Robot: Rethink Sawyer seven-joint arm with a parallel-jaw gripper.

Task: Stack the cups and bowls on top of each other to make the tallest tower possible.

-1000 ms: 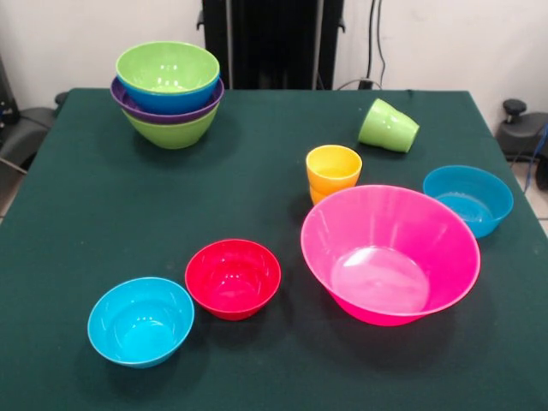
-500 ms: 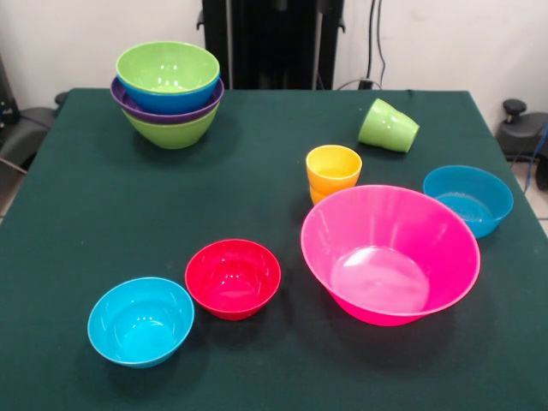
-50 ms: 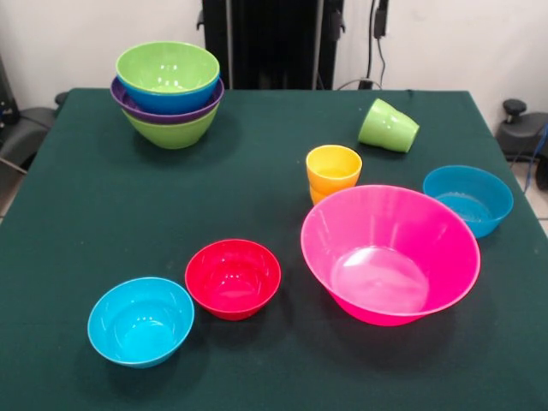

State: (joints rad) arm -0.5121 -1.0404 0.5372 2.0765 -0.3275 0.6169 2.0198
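The tower [image 3: 167, 94] stands at the back left of the green table: a lime green bowl at its base, then purple, blue and a lime green bowl on top. A yellow-orange cup [image 3: 333, 171] stands upright mid-table. Behind it a light green cup [image 3: 388, 126] lies on its side. The huge pink bowl [image 3: 390, 253] sits at the front right, with a blue bowl [image 3: 467, 199] beside it. A small red bowl [image 3: 233, 277] and a small cyan bowl [image 3: 140, 320] sit touching at the front left. A dark piece of the gripper [image 3: 380, 19] shows at the top edge, above the green cup.
The dark green table [image 3: 257, 171] shows its edges at the back, left and right, and runs out of view at the front. Black equipment [image 3: 522, 128] sits off its right side, and a dark object [image 3: 26, 128] off its left.
A dark piece of the gripper has come into view at the top edge, right of centre. The bowls and cups have not moved.
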